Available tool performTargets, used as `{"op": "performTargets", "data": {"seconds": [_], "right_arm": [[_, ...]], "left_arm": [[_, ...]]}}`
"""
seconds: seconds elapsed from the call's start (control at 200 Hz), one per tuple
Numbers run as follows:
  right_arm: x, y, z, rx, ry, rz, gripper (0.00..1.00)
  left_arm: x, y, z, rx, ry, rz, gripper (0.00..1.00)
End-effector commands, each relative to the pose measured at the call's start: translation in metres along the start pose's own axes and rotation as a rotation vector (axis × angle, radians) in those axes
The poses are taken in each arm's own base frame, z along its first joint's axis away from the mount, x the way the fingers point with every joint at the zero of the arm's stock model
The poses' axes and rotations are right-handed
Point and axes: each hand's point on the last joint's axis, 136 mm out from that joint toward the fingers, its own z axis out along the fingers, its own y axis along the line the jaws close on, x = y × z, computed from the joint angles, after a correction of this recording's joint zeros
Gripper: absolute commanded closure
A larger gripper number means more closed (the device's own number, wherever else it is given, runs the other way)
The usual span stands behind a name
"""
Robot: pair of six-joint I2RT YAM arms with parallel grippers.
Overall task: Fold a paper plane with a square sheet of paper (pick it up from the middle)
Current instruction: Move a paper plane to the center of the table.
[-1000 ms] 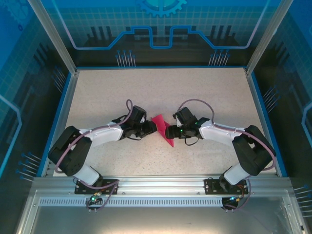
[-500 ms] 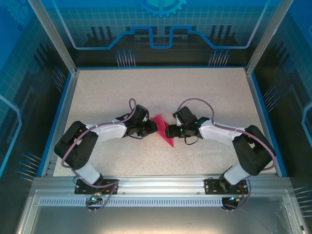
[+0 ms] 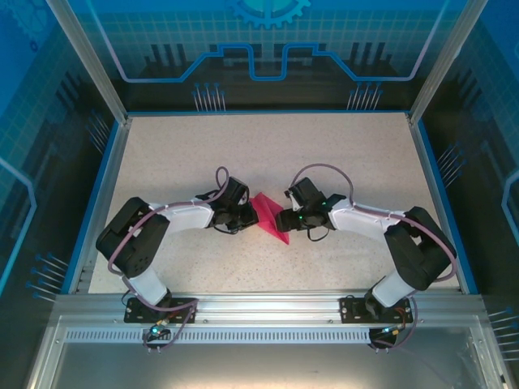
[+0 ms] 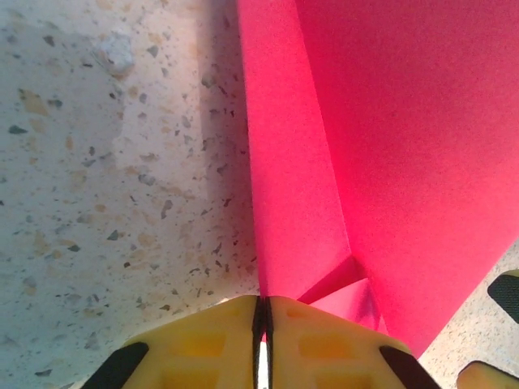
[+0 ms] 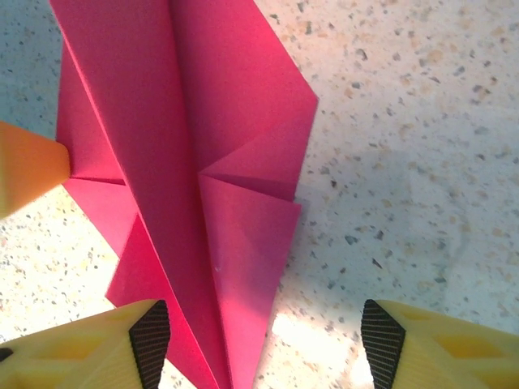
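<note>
The paper plane [image 3: 268, 214] is magenta-pink paper folded into a pointed dart with layered triangular flaps. It lies on the speckled table between the two arms. My left gripper [image 3: 253, 215] is at its left side. In the left wrist view the yellow jaws [image 4: 262, 324] are pressed together with the paper's [image 4: 389, 162] edge running in between them. My right gripper [image 3: 280, 220] is at the right side and stands open. In the right wrist view its fingers straddle the narrow end of the paper [image 5: 203, 162], with bare table on the right half of the gap [image 5: 266, 332].
The speckled table [image 3: 268, 146] is bounded by a blue rim and metal frame posts. A fingertip of the left gripper [image 5: 24, 166] touches the paper's left edge in the right wrist view. A tip of the right gripper's finger [image 4: 504, 293] shows at the lower right of the left wrist view.
The left gripper has moved down to the paper's edge and shut on it. The right gripper's jaws have narrowed slightly. The paper has stayed in place.
</note>
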Motion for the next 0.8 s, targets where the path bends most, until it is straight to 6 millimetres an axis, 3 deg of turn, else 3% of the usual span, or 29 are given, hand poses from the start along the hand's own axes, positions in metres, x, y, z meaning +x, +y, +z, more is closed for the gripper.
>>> {"op": "performTargets", "data": {"seconds": [0.0,0.47,0.795], "right_arm": [[-0.019,0.016,0.003,-0.043,-0.020,-0.025,0.36],[-0.010,0.012,0.021,-0.042,0.079,0.038,0.46],[-0.011,0.029,0.015,-0.139,0.080,0.027,0.58]], "left_arm": [[0.002,0.007,0.005,-0.045,0.013,0.018,0.92],[0.003,0.008,0.005,-0.046,0.016,0.019,0.93],[0.002,0.007,0.003,-0.041,0.012,0.022,0.93]]}}
